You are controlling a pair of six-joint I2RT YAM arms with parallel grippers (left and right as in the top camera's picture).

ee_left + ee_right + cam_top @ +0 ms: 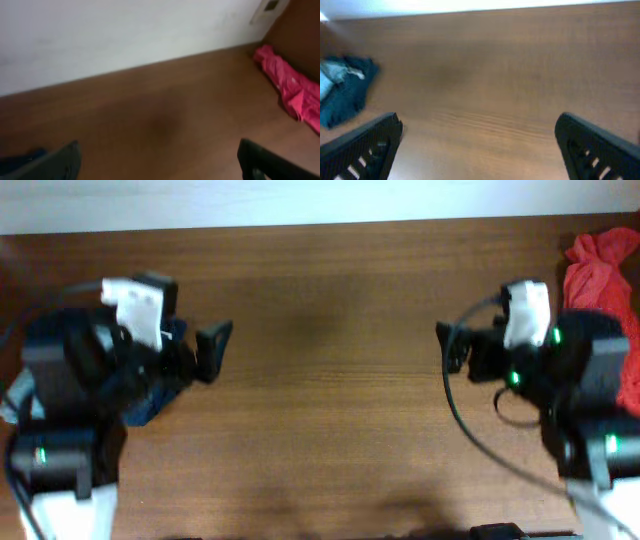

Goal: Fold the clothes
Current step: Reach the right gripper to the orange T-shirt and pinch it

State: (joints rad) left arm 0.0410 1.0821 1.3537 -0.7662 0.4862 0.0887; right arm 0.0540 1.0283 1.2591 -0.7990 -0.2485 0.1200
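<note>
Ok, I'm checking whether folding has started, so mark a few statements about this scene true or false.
1. The left gripper and right gripper are both open and empty. True.
2. The red clothes lie spread flat mid-table. False: they sit crumpled at the right edge of the table.
3. A dark blue garment lies on the left arm's side. True.
4. The right gripper grips the red clothes. False: it hangs over bare wood, holding nothing.
</note>
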